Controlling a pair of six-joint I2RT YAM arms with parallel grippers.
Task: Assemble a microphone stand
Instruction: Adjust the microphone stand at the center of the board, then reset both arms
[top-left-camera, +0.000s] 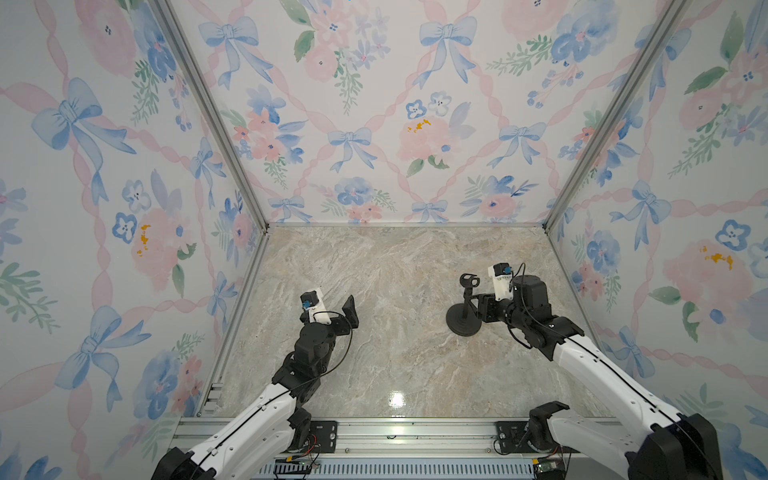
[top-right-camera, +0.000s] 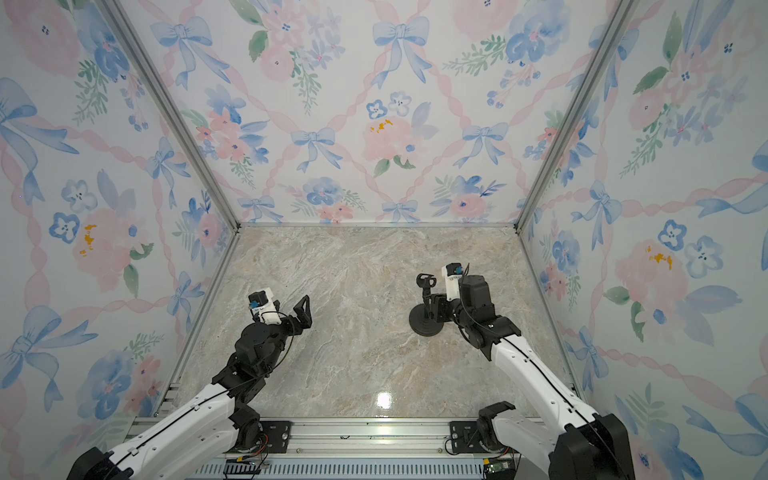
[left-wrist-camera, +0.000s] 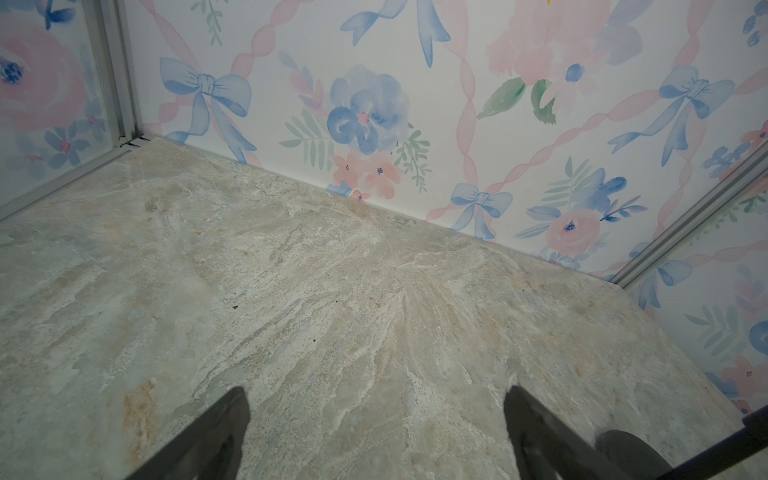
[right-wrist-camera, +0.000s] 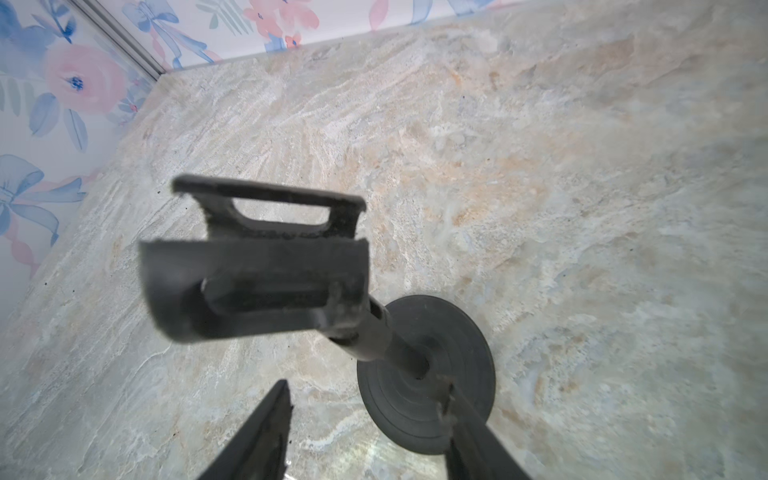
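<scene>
Microphone stand (top-left-camera: 463, 321) assembled, upright on marble table (top-left-camera: 386, 353), right side. Rod (right-wrist-camera: 386, 332) seated in disc base (right-wrist-camera: 465, 332), C-clip (right-wrist-camera: 257, 286) on top. Right gripper (right-wrist-camera: 366, 388) jaws apart, flanking rod just below clip, not clamped. Left gripper (left-wrist-camera: 376, 395) spread wide above table, well apart from stand.

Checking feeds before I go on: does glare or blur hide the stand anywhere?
Both top views: glare patch on the table at its near edge, clear of the microphone stand; right wrist view: clip soft, close to the lens, base sharper.
</scene>
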